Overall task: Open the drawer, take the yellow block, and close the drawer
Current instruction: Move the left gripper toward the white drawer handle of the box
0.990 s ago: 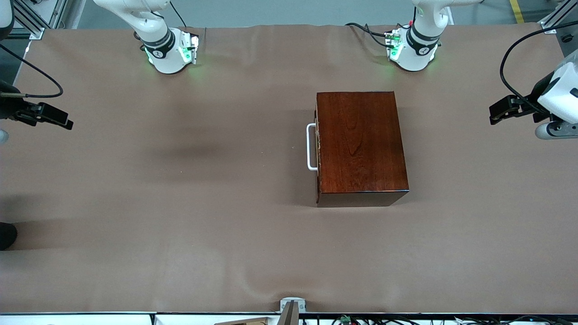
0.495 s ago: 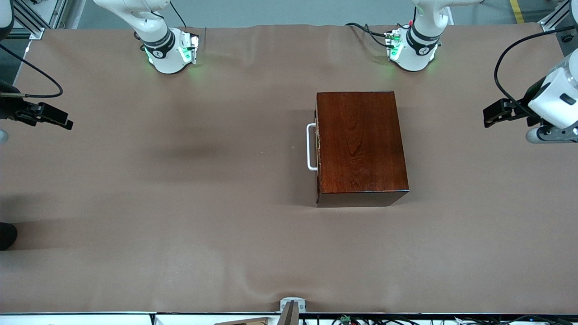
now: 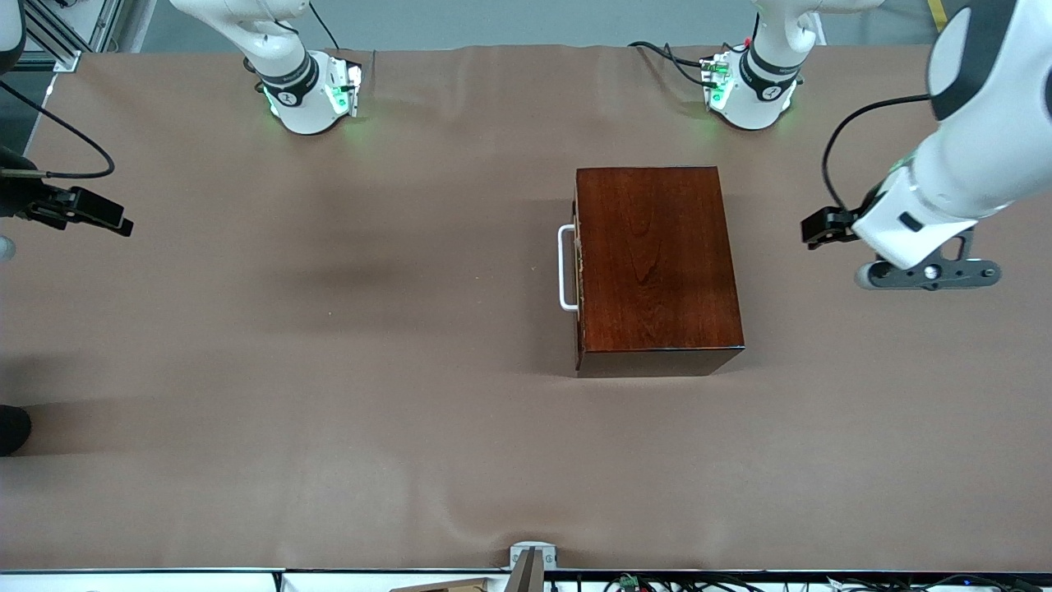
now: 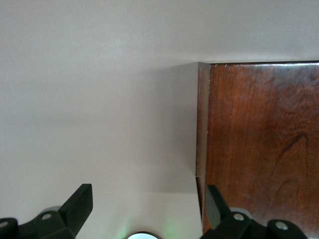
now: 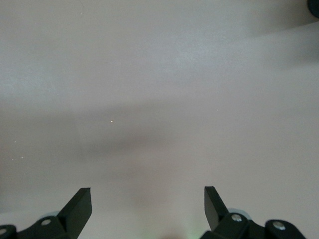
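The dark reddish-brown wooden box (image 3: 657,267) stands on the table, with the drawer pushed fully in. The drawer's white loop handle (image 3: 565,268) faces the right arm's end of the table. The yellow block is hidden. My left gripper (image 3: 927,275) hangs open and empty over the bare cloth, beside the box at the left arm's end. In the left wrist view the left gripper (image 4: 148,200) frames the cloth, and the box (image 4: 259,144) shows by one fingertip. My right gripper (image 5: 148,199) is open over bare cloth, and that arm waits at its end of the table.
A brown cloth (image 3: 370,370) covers the whole table. The two arm bases (image 3: 308,94) (image 3: 752,90) stand along the edge farthest from the front camera. A small metal bracket (image 3: 532,557) sits at the nearest edge. Black camera gear (image 3: 82,212) on the right arm shows at the frame edge.
The left arm has swung in from its end of the table toward the box, gripper still open. The box, the drawer and the right arm have not moved.
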Available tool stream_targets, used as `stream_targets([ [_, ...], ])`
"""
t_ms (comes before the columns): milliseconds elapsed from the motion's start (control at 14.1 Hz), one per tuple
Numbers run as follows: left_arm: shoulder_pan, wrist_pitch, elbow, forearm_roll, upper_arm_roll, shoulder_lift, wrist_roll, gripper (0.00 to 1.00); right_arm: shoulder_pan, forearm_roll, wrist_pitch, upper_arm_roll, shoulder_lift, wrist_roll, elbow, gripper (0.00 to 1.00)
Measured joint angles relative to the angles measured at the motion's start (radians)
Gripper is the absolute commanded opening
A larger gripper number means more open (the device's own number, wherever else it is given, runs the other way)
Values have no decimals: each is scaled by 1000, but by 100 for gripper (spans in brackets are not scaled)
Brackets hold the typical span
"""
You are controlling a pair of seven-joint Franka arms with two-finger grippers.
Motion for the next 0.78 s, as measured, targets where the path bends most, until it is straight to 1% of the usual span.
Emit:
stream_targets([
  [212,-24,15,0,-12,-1,25,-27,100,0,0,0,0,0,0,0,100],
  [424,-27,76,1,-30,-1,59,-32,100,0,0,0,0,0,0,0,100],
  [636,-48,119,1,-31,-2,86,-85,100,0,0,0,0,0,0,0,100],
  [777,-59,125,2,-31,-2,91,-110,100,0,0,0,0,0,0,0,100],
])
